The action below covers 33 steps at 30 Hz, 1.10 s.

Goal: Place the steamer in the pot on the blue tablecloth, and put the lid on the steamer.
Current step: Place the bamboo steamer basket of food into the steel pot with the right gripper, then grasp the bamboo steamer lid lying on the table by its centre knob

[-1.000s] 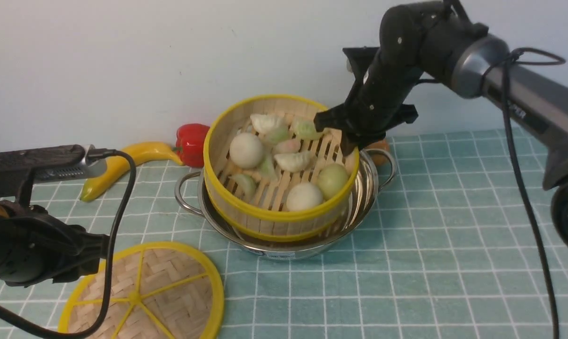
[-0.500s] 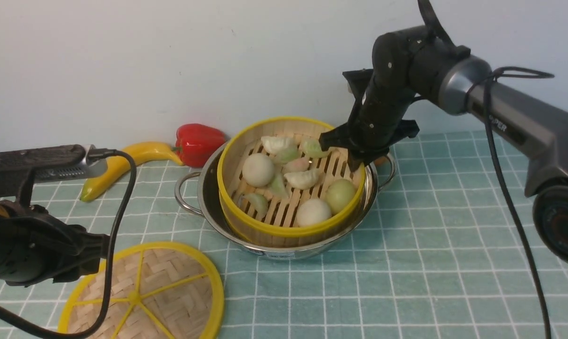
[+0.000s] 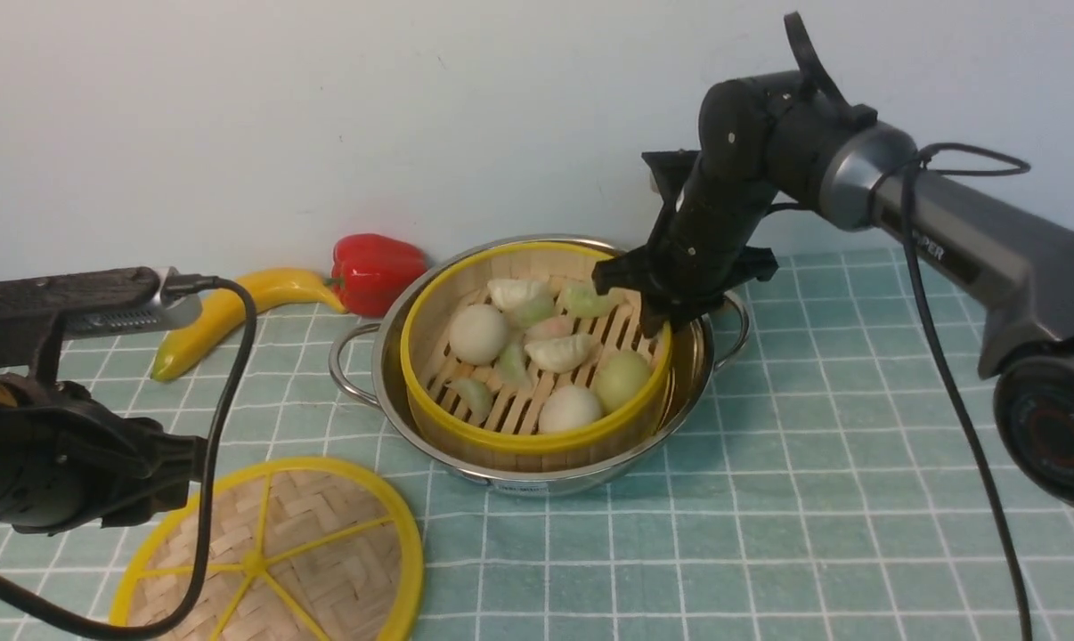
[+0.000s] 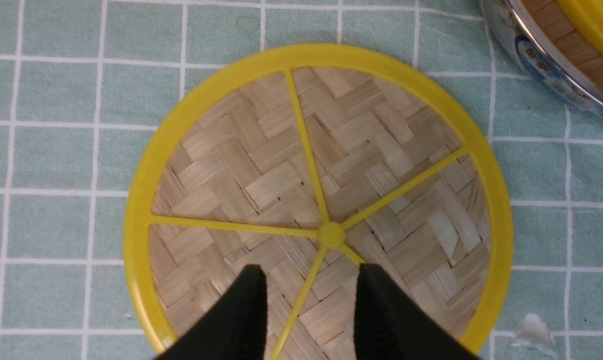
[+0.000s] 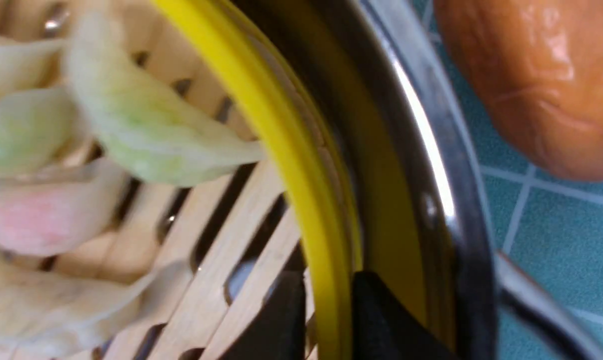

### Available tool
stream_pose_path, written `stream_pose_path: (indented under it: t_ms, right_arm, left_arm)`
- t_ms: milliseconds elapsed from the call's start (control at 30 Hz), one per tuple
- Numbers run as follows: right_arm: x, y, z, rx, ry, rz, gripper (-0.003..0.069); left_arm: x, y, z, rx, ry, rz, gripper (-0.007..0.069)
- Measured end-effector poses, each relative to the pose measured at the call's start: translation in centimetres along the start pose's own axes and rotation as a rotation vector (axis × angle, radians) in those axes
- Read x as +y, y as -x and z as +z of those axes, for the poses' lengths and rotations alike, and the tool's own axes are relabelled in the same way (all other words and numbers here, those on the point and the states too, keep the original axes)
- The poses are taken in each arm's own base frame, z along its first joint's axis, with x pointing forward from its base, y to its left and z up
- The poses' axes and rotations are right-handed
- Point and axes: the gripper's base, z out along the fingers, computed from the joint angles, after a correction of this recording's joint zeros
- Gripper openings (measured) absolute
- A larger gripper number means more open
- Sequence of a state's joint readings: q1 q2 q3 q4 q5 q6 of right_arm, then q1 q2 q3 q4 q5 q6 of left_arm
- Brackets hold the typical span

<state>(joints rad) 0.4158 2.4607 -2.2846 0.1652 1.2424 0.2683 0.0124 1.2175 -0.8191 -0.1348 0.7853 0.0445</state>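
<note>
The steamer [image 3: 528, 405] sits inside the pot [image 3: 550, 472], level by the look of it, its top just proud of the steel. The pair stand mid-counter, rather nearer the far edge, on the blue tablecloth [image 3: 768, 499].

The right jaws are easing open around the basket's wall, on the side towards the far right corner. The right wrist view shows it well: one black finger is inside against the slats. The other is outside, squeezed into the narrow gap between the yellow rim [image 5: 291, 165] and the pot's steel wall. That explains the thin pinch from above. I'd say nothing wider would fit down that gap, and it leaves the dumplings [image 5: 146, 135] untouched. I judge the placing as good as done, with letting go fully and lifting straight up left for that arm.

By the near left corner the lid [image 3: 323, 543] lies flat on the cloth, close to the pot but not touching it. The left jaws hang over it, parted and holding nothing. In the left wrist view the two tips straddle a yellow spoke [image 4: 301, 295] close to the hub [image 4: 330, 234]. Whether they touch the weave, I can't tell. I reckon they are placed there for the lid step.

A banana [image 3: 234, 307] and a red pepper [image 3: 372, 271] lie along the far edge, out of play.
</note>
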Motion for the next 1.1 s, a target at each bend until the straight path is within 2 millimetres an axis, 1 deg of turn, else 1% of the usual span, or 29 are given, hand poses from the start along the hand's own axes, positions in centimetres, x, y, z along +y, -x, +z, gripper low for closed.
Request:
stream_pose_path:
  t_ms: [200,267,367,400,433,467,533,567,633,667,700,733,767,800,867,900,933,967,1000,1067,1100]
  right_arm:
    - [0.3,0.0,-0.4,-0.004,0.021,0.007,0.0314]
    - [0.4,0.2,-1.2,-0.02,0.027,0.005,0.0361]
    - [0.8,0.5,-3.3,-0.061,0.04,0.0,0.04]
    - [0.9,0.5,-3.7,-0.068,0.042,-0.001,0.0402]
    - [1.1,0.7,-5.6,-0.104,0.048,-0.008,0.041]
    - [1.3,0.8,-7.0,-0.131,0.052,-0.015,0.0412]
    - [1.7,0.8,-10.4,-0.195,0.062,-0.04,0.0414]
    - [1.9,0.8,-12.0,-0.225,0.071,-0.047,0.0414]
    - [2.4,0.4,-16.5,-0.305,0.101,-0.067,0.0414]
    - [2.6,0.2,-17.4,-0.323,0.11,-0.07,0.0414]
    - [2.9,-0.4,-20.8,-0.383,0.141,-0.086,0.0414]
    - [3.2,-1.0,-23.3,-0.428,0.164,-0.096,0.0414]
    - [3.3,-1.6,-25.2,-0.463,0.18,-0.108,0.0414]
    - [3.4,-1.9,-26.2,-0.48,0.189,-0.114,0.0414]
    - [3.5,-4.3,-32.4,-0.596,0.233,-0.149,0.0414]
    - [3.5,-4.6,-32.8,-0.605,0.236,-0.152,0.0414]
    - [3.4,-6.5,-36.7,-0.683,0.258,-0.174,0.0416]
    - [3.3,-7.5,-38.2,-0.716,0.266,-0.183,0.0416]
    - [3.1,-9.1,-40.8,-0.773,0.281,-0.197,0.0416]
    - [2.8,-11.2,-43.7,-0.841,0.294,-0.217,0.0416]
    - [2.7,-11.5,-44.0,-0.848,0.296,-0.219,0.0416]
  left_arm:
    - [-0.2,0.0,0.0,-0.002,-0.023,0.006,0.0243]
    - [-0.3,0.1,0.1,-0.001,-0.033,0.012,0.0243]
    - [-0.4,0.2,0.9,0.026,-0.052,0.011,0.0243]
    - [-0.4,0.2,1.0,0.029,-0.055,0.009,0.0243]
    - [-0.4,0.3,2.0,0.058,-0.063,0.003,0.0243]
    - [-0.4,0.3,2.8,0.077,-0.065,0.0,0.0243]
    - [-0.3,0.5,3.8,0.089,-0.067,-0.005,0.0243]
    - [-0.2,0.6,4.6,0.102,-0.063,-0.007,0.0243]
    - [0.0,0.9,6.1,0.104,-0.053,-0.013,0.0243]
    - [0.0,0.9,6.1,0.104,-0.053,-0.013,0.0243]
    - [0.2,1.0,7.4,0.125,-0.047,-0.018,0.0243]
    - [0.2,0.9,8.1,0.144,-0.046,-0.021,0.0243]
    - [0.3,0.7,8.6,0.164,-0.045,-0.023,0.0243]
    - [0.3,0.7,8.8,0.169,-0.045,-0.024,0.0243]
    - [0.4,0.3,10.4,0.226,-0.05,-0.042,0.0243]
    - [0.4,0.3,10.5,0.23,-0.051,-0.044,0.0243]
    - [0.4,0.0,11.4,0.26,-0.062,-0.06,0.0243]
    - [0.3,-0.1,11.7,0.271,-0.068,-0.065,0.0243]
    - [0.3,0.0,11.9,0.272,-0.074,-0.072,0.0243]
    - [0.3,0.0,11.9,0.274,-0.077,-0.073,0.0234]
    - [0.3,0.0,11.9,0.274,-0.078,-0.074,0.023]
